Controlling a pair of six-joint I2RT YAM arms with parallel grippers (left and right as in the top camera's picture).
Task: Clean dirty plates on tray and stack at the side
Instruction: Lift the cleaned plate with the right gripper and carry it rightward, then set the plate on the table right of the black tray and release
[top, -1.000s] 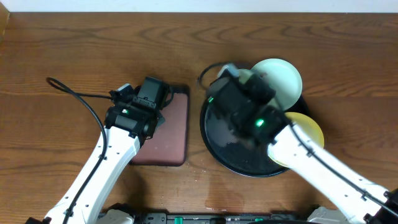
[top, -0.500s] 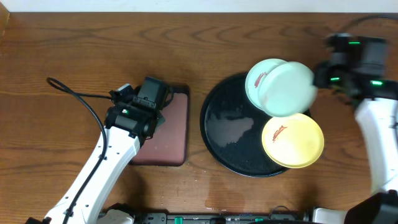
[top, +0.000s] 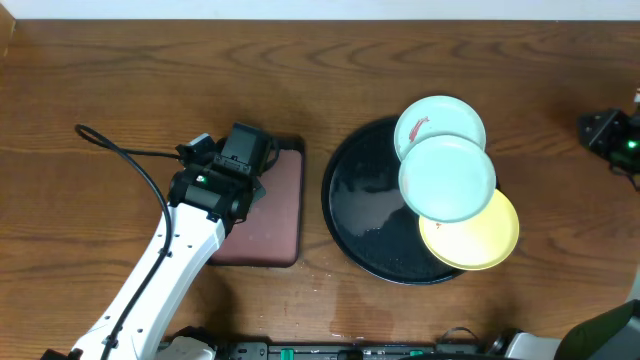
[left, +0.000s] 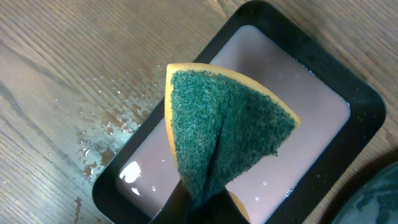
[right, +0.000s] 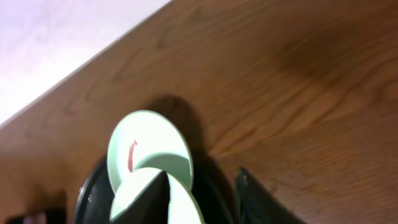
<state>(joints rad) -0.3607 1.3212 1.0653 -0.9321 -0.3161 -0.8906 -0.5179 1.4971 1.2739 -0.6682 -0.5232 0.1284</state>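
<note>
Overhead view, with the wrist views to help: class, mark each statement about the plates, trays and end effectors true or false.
1. The round black tray carries three plates. True.
2. The yellow plate lies on top of a mint plate. False: the middle mint plate overlaps the yellow one.
3. The rear mint plate shows a red smear. True.
4. The left end effector holds a plate. False: it grips a green-and-yellow sponge above the maroon tray.

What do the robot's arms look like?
The left arm is a white tube with a chunky black wrist, a tiny green light and a thin black cable looping off it. The right arm shows only a black end with a green light.
</note>
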